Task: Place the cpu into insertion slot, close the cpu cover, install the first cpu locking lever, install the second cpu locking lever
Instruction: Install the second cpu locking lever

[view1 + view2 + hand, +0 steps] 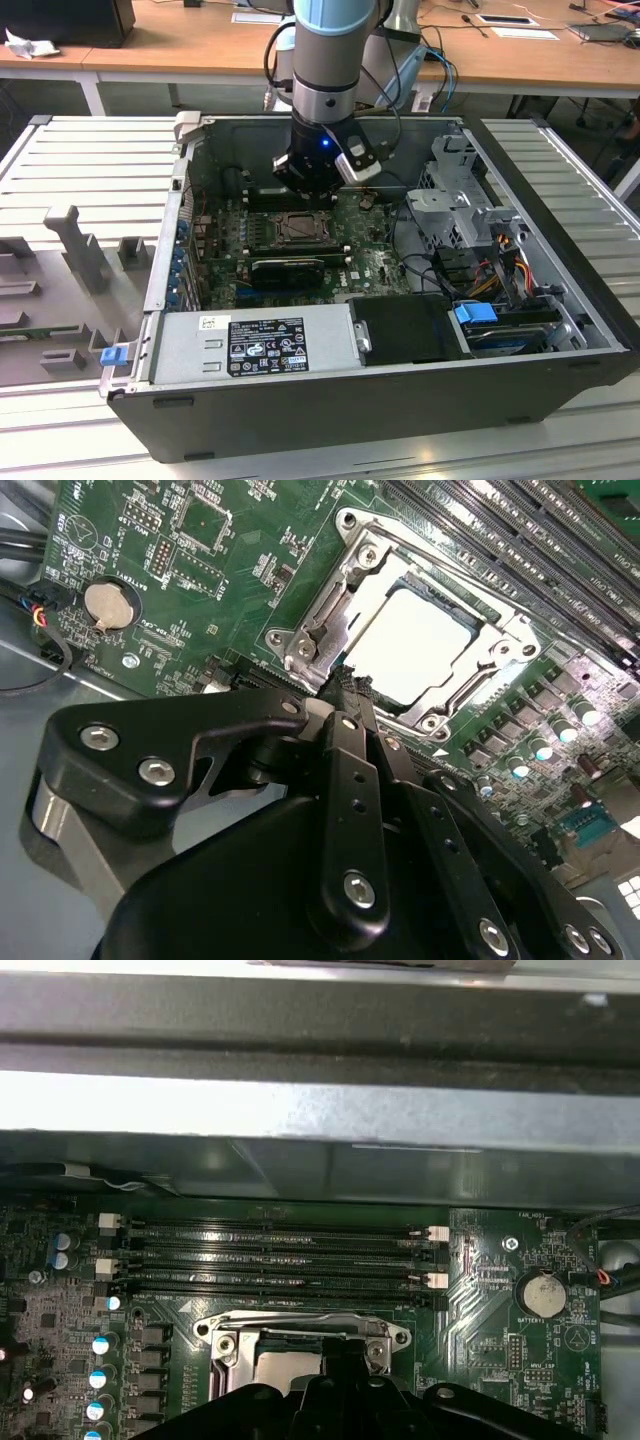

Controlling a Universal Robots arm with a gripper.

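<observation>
Green motherboard [210, 570]: cpu [415, 645] seated under cpu cover [330, 610]; gripper [345, 685] above.

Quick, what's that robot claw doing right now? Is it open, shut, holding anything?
Gripper: fingers closed together, holding nothing visible, tips just above the edge of the cpu cover, which lies closed over the cpu.

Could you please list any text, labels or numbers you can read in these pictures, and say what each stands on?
Power supply label, exterior view: black-and-white print, too small to read.
White sticker beside it: too small to read.
White lettering on the motherboard, in both wrist views: too fine to read reliably.
Coin battery: no readable print.
Nothing can be quoted with confidence.
</observation>
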